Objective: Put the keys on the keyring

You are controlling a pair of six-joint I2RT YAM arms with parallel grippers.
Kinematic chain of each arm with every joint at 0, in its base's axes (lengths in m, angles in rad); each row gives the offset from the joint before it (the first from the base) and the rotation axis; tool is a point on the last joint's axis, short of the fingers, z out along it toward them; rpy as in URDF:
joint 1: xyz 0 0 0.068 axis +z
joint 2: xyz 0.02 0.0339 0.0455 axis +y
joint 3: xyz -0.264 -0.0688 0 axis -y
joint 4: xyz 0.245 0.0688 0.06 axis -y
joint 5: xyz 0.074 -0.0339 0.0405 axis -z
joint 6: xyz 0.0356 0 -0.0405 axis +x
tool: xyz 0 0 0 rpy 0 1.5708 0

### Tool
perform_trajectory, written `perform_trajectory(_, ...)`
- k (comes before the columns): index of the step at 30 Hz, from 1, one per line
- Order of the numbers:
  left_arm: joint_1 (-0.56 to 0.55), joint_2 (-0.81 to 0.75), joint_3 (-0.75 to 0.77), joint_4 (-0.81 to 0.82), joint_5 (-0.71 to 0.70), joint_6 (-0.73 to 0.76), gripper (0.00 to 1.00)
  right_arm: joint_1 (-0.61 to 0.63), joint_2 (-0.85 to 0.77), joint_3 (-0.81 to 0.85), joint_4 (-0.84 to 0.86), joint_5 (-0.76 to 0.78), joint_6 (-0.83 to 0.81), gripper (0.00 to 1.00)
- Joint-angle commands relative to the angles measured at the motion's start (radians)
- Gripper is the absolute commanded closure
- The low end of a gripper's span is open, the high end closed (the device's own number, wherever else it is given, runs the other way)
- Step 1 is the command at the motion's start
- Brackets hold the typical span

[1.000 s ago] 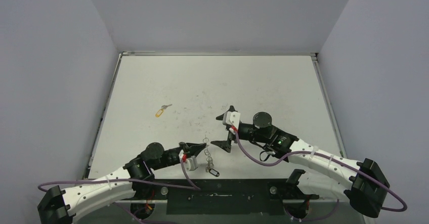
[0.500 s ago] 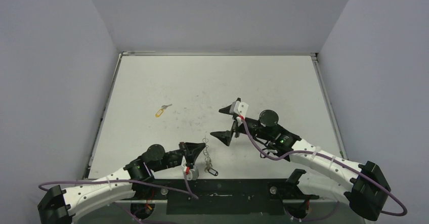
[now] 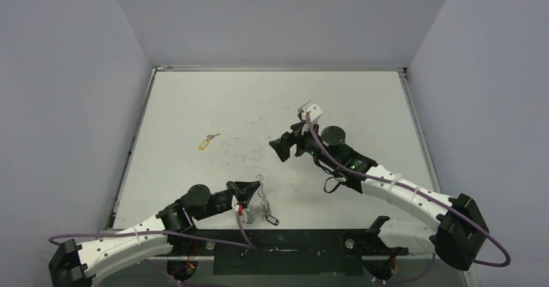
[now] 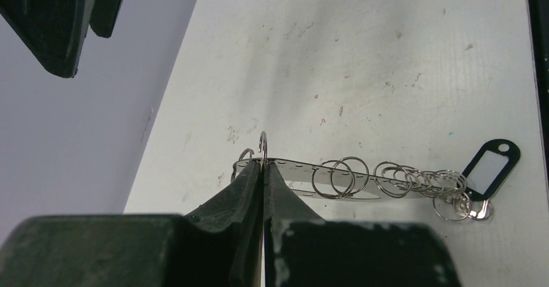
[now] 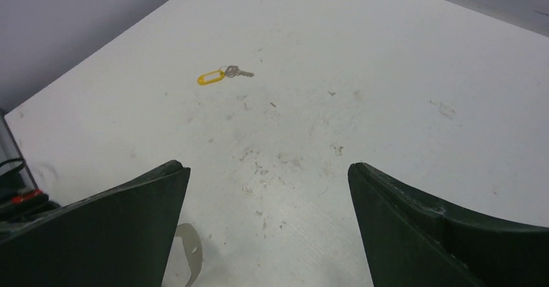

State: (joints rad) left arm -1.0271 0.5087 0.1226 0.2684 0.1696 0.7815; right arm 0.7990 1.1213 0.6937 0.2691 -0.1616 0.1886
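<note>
The keyring [image 4: 336, 177], a flat silver oval loop with a chain of small rings, is held up in the air near the table's front edge [image 3: 262, 195]. My left gripper [image 4: 263, 164] is shut on a small ring at its left end [image 3: 252, 190]. A key with a black tag [image 4: 492, 169] hangs at the chain's other end [image 3: 270, 220]. A silver key with a yellow tag [image 5: 213, 76] lies alone at the left middle of the table [image 3: 205, 143]. My right gripper [image 5: 268, 167] stands open and empty above the table's middle [image 3: 285, 146], pointing toward that key. Only the keyring's tip [image 5: 191, 251] shows in the right wrist view.
The white table [image 3: 362, 105] is scuffed, with a raised rim and grey walls on three sides. My right gripper's fingers [image 4: 58, 21] hang at the top left of the left wrist view. A black bar [image 3: 285, 241] runs along the front edge between the arm bases.
My right gripper has pulled away from the keyring, moved toward the back of the table and turned to face left. The left gripper stays shut on the ring, shifted slightly.
</note>
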Motion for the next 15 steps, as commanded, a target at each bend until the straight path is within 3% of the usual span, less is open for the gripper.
perform_trajectory(1, -0.005, -0.034, 0.112, -0.056, -0.119, -0.172, 1.0, -0.035, 0.12, 0.171, -0.112, 0.119, 0.132, 0.0)
perform_trajectory(9, -0.006, -0.11, 0.188, -0.185, -0.243, -0.309, 1.0, -0.098, 0.508, 0.467, -0.158, -0.087, 0.204, 0.01)
perform_trajectory(15, -0.006, -0.155, 0.224, -0.283, -0.331, -0.369, 1.0, -0.092, 0.812, 0.723, -0.181, -0.217, 0.246, 0.18)
